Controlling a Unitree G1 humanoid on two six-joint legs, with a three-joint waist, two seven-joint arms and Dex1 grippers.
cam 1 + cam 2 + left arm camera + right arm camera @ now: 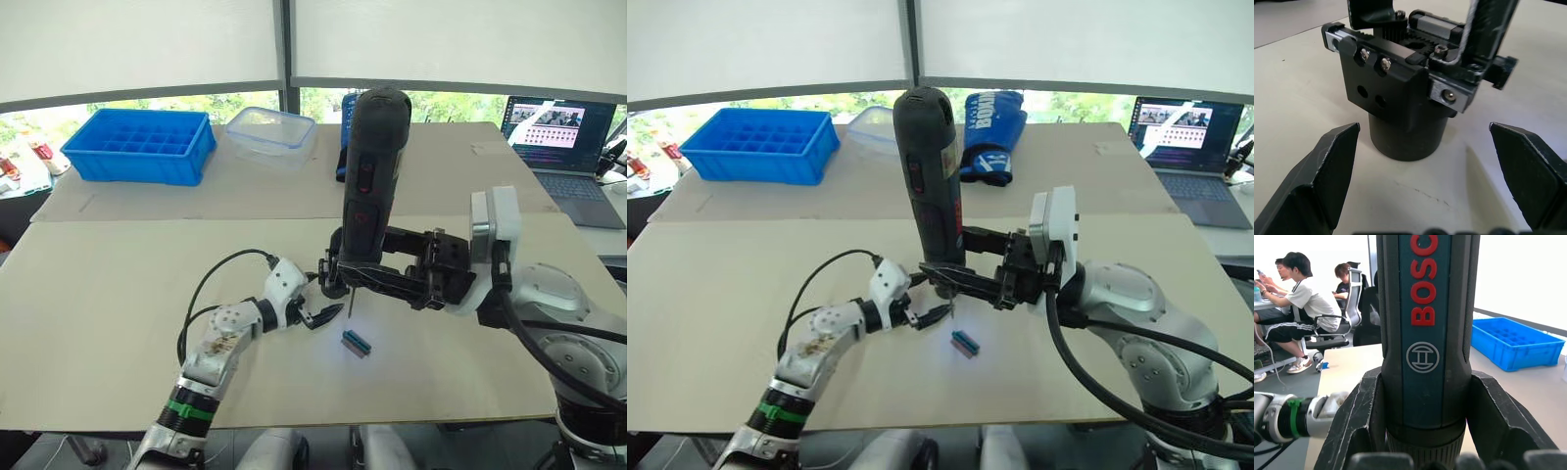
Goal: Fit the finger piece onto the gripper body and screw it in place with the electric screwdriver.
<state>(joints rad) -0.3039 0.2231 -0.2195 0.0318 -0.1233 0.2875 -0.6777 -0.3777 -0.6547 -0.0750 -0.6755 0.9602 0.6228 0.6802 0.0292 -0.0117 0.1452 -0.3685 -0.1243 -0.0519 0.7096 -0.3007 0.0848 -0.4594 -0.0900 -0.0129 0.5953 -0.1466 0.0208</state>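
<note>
tabletop [118, 323], far edge: blue compartment tray [140, 144], clear plastic tub [270, 132], blue glove [988, 121], open laptop [563, 137]. small green-and-brown block [357, 343] lies just beside the work point. electric screwdriver [932, 176]: upright, lettering "bosch" in red, bit pointing down at the gripper body [1400, 93]. right end effector [945, 277]: closed around the screwdriver's lower barrel. left end effector [1425, 161]: wide open, fingers either side of the gripper body's round base, not touching it. gripper body stands on the tabletop.
</note>
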